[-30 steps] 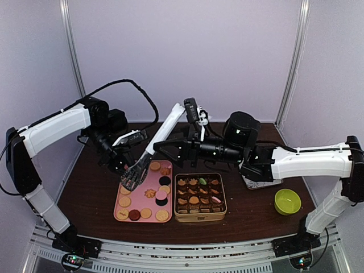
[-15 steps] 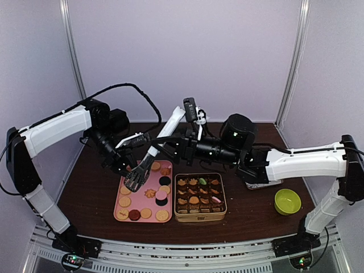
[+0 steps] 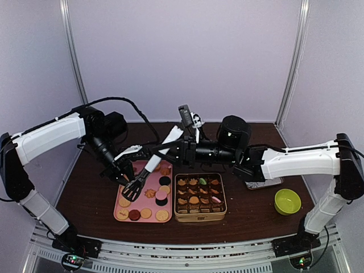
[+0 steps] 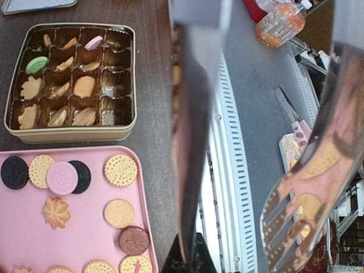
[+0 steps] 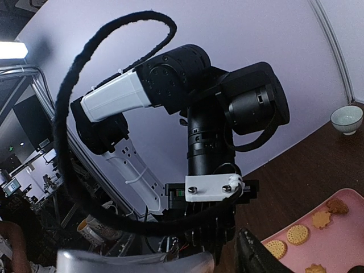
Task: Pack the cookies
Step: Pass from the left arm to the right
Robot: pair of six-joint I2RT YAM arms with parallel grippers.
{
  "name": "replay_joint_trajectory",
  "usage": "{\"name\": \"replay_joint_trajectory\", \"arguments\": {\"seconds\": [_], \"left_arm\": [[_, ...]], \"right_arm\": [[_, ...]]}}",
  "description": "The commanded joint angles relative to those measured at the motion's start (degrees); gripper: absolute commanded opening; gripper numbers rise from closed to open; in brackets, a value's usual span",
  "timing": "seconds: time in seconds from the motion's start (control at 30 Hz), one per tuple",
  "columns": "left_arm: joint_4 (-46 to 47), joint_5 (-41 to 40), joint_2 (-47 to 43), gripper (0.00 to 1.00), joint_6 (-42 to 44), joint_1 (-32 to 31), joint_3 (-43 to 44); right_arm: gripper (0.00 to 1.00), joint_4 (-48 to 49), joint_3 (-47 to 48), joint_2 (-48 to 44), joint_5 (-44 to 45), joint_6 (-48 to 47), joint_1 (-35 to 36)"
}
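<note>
Many small cookies [image 3: 149, 193] lie on a pink tray [image 3: 139, 203]: tan rounds, dark ones, a pink one, flower shapes. A gold tin [image 3: 200, 197] to its right holds several cookies in a brown plastic insert. Metal tongs [image 3: 135, 187] slant over the tray's left part. My left gripper [image 3: 123, 176] is shut on one tong blade [image 4: 193, 142] near the slotted head [image 4: 296, 210]. My right gripper [image 3: 163, 152] is part open at the tongs' handle [image 5: 131, 264]. The left wrist view shows the cookies [image 4: 120, 169], tray [image 4: 23, 227] and tin [image 4: 68, 134]. No cookie is in the tongs.
A green bowl [image 3: 287, 201] stands at the right front. A grey lid [image 3: 263, 183] lies under my right forearm. A black cable [image 3: 142, 108] loops over the left arm. A small white bowl [image 5: 346, 119] stands at the table's back. The table's front rail [image 4: 233, 170] runs close by the tray.
Both arms have moved forward and down together. The tongs' head has gone from the tray's far left corner to lower over the tray's left side.
</note>
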Motion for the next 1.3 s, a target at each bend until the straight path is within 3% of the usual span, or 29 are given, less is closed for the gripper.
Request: {"name": "replay_joint_trajectory", "arguments": {"seconds": [0.0, 0.27, 0.53, 0.7, 0.83, 1.03, 1.07, 1.1, 1.23, 1.27], "left_arm": [[2.89, -3.52, -1.16, 0.00, 0.45, -0.44, -0.60], [3.04, -4.06, -0.94, 0.00, 0.28, -0.46, -0.54], [2.86, -4.33, -0.14, 0.00, 0.13, -0.46, -0.54], [2.62, -5.74, -0.04, 0.01, 0.07, -0.46, -0.45], [5.17, -8.31, -0.94, 0.28, -2.80, -0.27, -1.31], [10.64, -15.77, -2.69, 0.57, -8.71, 3.96, -2.02], [10.89, -16.40, -2.89, 0.73, -9.07, 6.35, -1.84], [11.13, -16.95, -3.11, 0.79, -9.46, 8.37, -1.59], [10.95, -19.01, -4.23, 0.85, -9.50, 16.16, -0.38], [11.00, -19.90, -4.51, 0.95, -9.48, 17.65, -0.10]], "right_arm": [[0.55, -4.27, 0.42, -2.66, -3.48, 0.87, -0.93], [0.54, -15.33, 5.79, -1.19, -5.53, -3.15, -0.85], [0.48, -18.13, 8.44, 1.22, -2.19, -6.38, 1.22], [0.35, -15.69, 6.38, 0.21, 1.21, -6.75, 1.26], [0.28, -9.18, 1.69, -2.48, 5.22, -6.40, 1.28], [0.29, -12.59, 0.95, -2.86, 9.36, -8.19, 1.25], [0.29, -13.21, 0.80, -2.94, 10.32, -8.71, 1.38], [0.29, -13.81, 0.58, -3.03, 11.44, -9.30, 1.34], [0.29, -15.62, -0.15, -2.92, 16.19, -11.20, 1.47], [0.29, -15.93, -0.30, -2.75, 17.10, -11.63, 1.57]]}}
